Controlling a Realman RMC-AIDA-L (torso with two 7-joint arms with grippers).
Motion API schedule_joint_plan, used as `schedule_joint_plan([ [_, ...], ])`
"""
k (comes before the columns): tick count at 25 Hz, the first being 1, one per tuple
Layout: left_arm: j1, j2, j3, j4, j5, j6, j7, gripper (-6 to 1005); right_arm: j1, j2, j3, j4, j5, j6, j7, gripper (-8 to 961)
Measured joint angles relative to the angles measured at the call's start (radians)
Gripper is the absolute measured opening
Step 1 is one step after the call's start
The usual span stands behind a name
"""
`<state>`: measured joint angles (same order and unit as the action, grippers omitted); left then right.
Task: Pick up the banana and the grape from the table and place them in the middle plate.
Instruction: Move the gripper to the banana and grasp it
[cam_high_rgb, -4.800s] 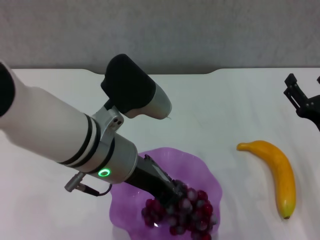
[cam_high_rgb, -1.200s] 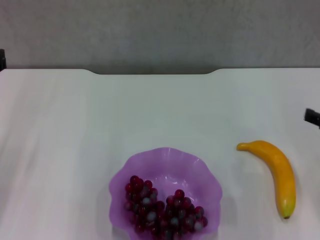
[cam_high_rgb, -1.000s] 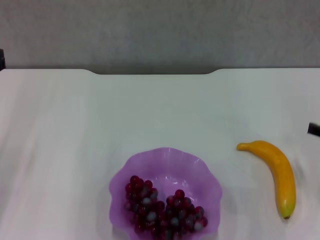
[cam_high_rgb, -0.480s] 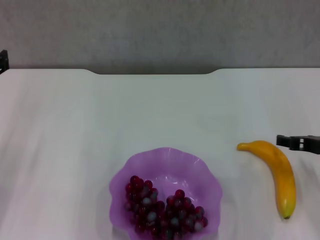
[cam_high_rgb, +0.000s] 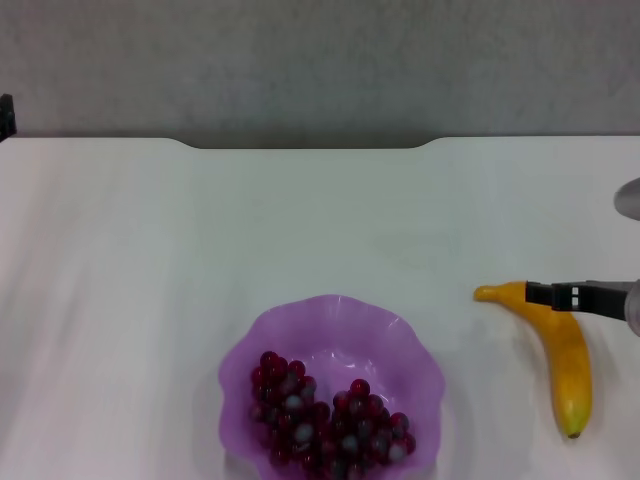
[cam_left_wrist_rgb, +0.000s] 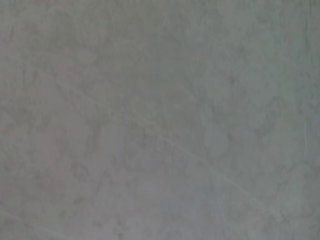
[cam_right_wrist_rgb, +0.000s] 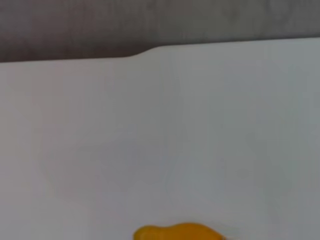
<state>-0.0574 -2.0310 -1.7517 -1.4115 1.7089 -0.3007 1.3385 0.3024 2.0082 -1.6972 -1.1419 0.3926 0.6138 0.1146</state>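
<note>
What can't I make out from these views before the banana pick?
- Right gripper: head view shows only a dark finger over the banana; the frame edge cuts off the rest, so open or shut is unclear.
- Left gripper: only a dark sliver at the head view's left edge.
- Middle plate: near rim and part of the grape cut off by the bottom edge.
- Left wrist view: only grey surface.

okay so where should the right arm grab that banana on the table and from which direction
Probably the thick middle of the banana, coming down from above with the fingers spanning its narrow width. It lies flat on the table, clear of the purple plate. The right end effector is over its stem end.
</note>
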Motion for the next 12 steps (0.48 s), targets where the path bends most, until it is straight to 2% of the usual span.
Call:
schedule_joint_plan([
  [6,-0.001,0.0,0.0,-0.005,0.002,0.0,0.0,880,0.017,-0.002,-0.001,0.03,0.023,0.011,-0.004,758],
  [12,-0.001,0.0,0.0,-0.008,0.003,-0.002,0.001,880,0.065,-0.002,0.005,0.123,0.04,0.011,-0.015,756],
])
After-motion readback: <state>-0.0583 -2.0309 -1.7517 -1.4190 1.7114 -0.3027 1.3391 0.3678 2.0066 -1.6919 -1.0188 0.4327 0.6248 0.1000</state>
